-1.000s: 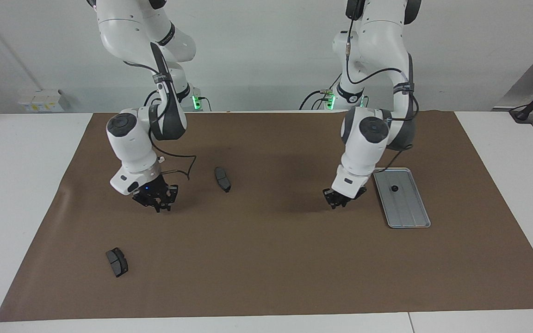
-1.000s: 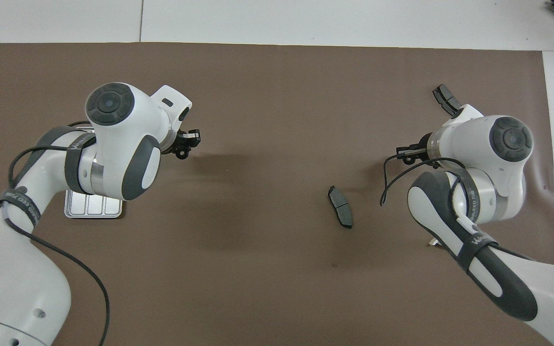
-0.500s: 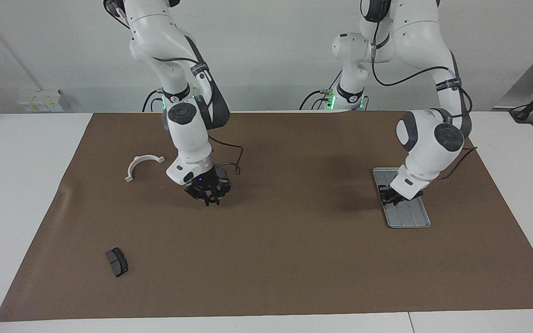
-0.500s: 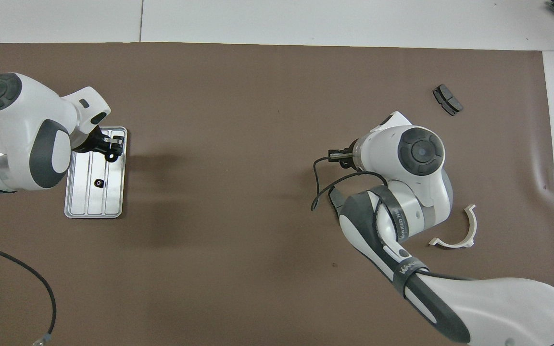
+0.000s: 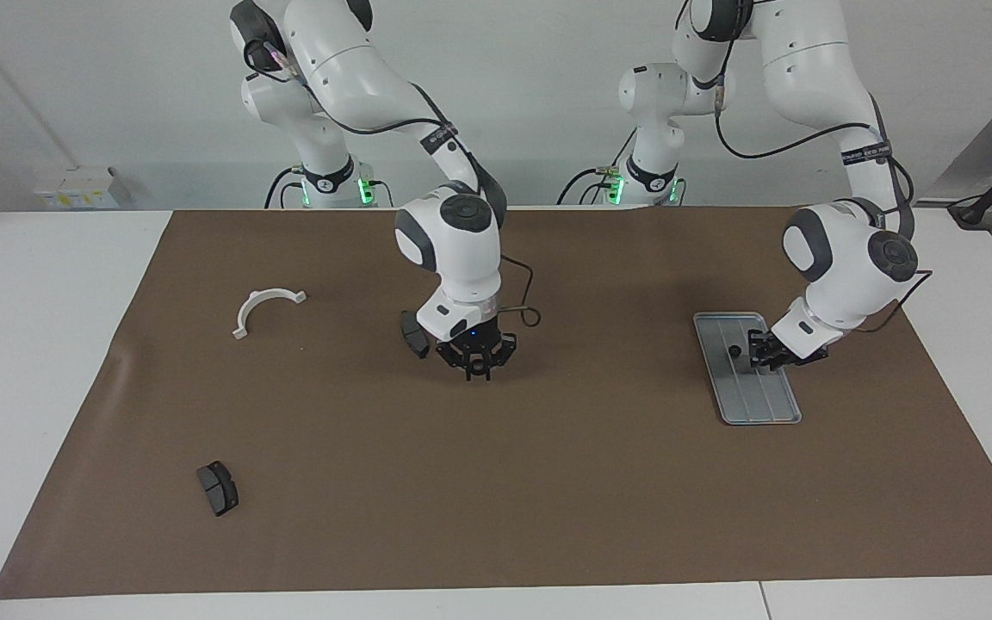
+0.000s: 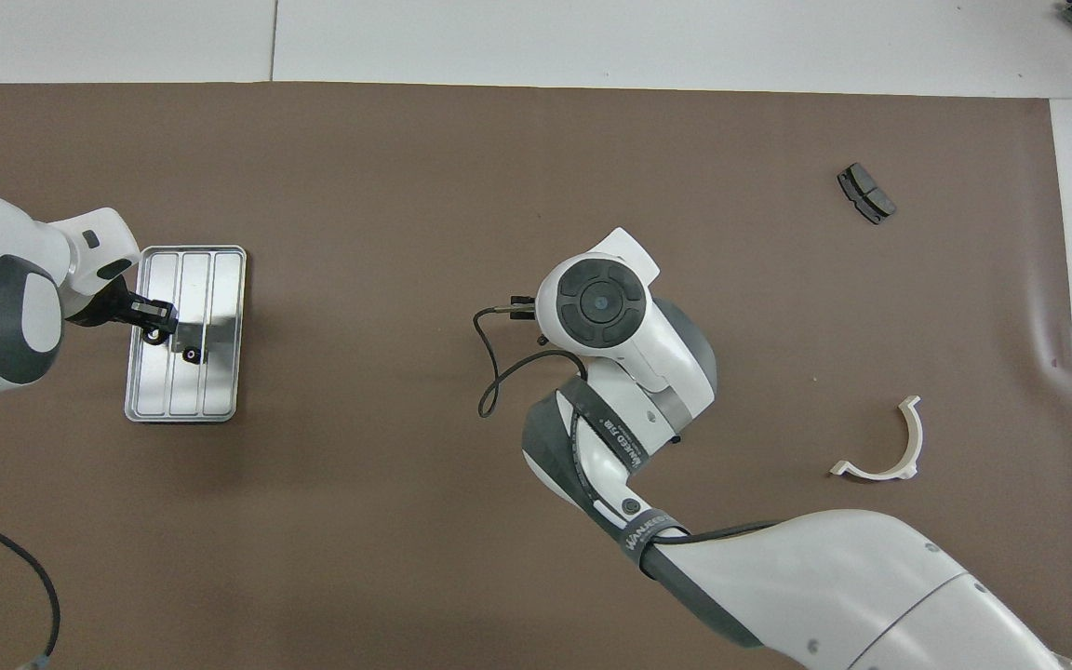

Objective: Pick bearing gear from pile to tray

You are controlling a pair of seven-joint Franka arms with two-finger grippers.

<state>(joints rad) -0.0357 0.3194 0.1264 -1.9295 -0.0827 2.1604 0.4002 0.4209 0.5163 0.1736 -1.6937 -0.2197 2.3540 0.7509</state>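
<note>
Left pincer (image 5: 761, 355) hangs low over the tray (image 5: 771, 409), at the edge toward the left arm's end of the table (image 5: 48, 344); in the overhead view it sits at (image 6: 156, 321) above the tray (image 6: 220, 279). Can't tell whether it's wide or narrow, or whether it holds anything. One small black ring (image 5: 733, 350) lies in the tray, just beside the pincer, in the half nearer the robots; from overhead it shows at (image 6: 191, 355), apart from the pincer tips. Tray lies flat on the brown mat (image 5: 548, 482), ridges running lengthwise, toward the left arm's end.

Right pincer (image 5: 478, 366) is mid-mat, low over bare mat, pointing down. A small dark round bit shows between its tips, prob. a ring, but can't tell for sure; the pincer is narrow and most likely holds something. From overhead the wrist hides most of the pincer.

Rest of the pile is scattered:
- a dark grey pad (image 5: 412, 334) on the mat just beside the right pincer, partly hidden by the wrist.
- a second grey pad (image 5: 218, 487) well apart, farther from the robots, toward the right arm's end; overhead at (image 6: 865, 193).
- a white half-ring bracket (image 5: 265, 308) nearer the robots, toward the right arm's end; overhead at (image 6: 882, 447).
</note>
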